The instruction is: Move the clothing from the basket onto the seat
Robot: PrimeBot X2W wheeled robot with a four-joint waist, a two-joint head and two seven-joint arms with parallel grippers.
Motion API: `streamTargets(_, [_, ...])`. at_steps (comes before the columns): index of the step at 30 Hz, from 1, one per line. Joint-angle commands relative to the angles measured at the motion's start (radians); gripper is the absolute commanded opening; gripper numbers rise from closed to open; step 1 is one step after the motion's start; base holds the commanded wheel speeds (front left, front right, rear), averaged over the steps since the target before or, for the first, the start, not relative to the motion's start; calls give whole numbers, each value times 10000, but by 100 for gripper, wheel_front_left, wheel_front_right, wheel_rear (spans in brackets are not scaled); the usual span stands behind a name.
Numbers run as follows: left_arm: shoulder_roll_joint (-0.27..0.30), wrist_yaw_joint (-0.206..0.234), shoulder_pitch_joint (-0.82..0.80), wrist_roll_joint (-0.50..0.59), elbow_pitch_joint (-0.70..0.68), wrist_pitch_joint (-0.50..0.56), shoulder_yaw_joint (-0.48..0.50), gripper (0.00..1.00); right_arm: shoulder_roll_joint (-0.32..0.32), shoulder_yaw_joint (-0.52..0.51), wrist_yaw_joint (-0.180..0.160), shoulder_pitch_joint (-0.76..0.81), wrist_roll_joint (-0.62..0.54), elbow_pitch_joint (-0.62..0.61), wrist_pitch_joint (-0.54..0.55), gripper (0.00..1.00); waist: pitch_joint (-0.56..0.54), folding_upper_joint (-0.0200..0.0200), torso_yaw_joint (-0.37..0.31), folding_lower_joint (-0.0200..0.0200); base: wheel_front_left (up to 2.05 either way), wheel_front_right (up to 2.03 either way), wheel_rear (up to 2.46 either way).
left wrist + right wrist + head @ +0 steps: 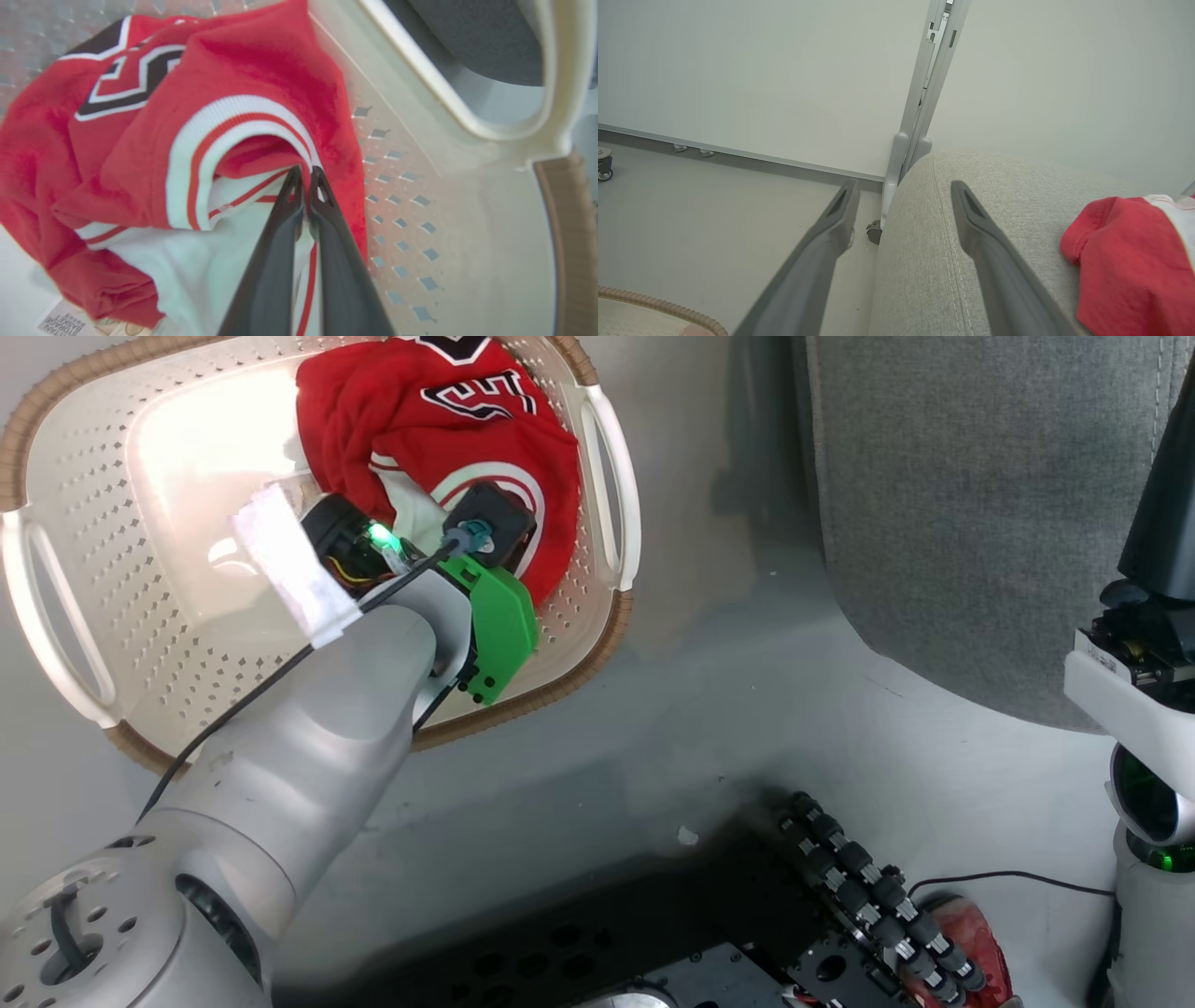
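The left gripper (306,175) is pinching the soft, limp clothing (243,65) by its striped trim beside the basket (467,233) wall — right gripper (904,186) fingers apart.

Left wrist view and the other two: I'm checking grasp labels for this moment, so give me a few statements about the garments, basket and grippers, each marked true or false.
1. The left gripper is shut on the white-striped trim of the red jersey in the laundry basket. True.
2. The right gripper is clamped on cloth. False: its fingers stand apart with nothing between them, near a corner of the grey seat cushion.
3. Another red garment lies on the seat cushion. True.
4. The laundry basket stands on the seat cushion. False: it stands on the floor beside it.
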Motion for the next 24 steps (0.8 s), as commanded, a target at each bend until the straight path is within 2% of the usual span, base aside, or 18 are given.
streamTargets(1, [117,-27,-223,-81,-57,-179,-52,0,4,-41,-14,65,-41,-24,-30,100,-5,0,32,-1,0,0,0])
streamTargets(8, [204,-27,-397,-403,22,-1115,-74,0,170,-1,-14,-474,96,138,-30,100,-162,0,215,-1,0,0,0])
streamTargets(12, [73,-29,9,-585,-127,-1379,207,0,187,11,-14,-509,-6,362,-31,100,-869,0,534,-1,0,0,0])
streamTargets(18, [455,42,1178,143,-1645,-1375,1734,0,242,50,-14,-35,-111,708,-30,100,-2524,0,940,-1,0,0,0])
streamTargets(24, [750,137,3271,1362,-3247,-1378,3713,0,295,174,-14,749,-57,1201,-31,100,-4655,0,1151,-1,0,0,0])
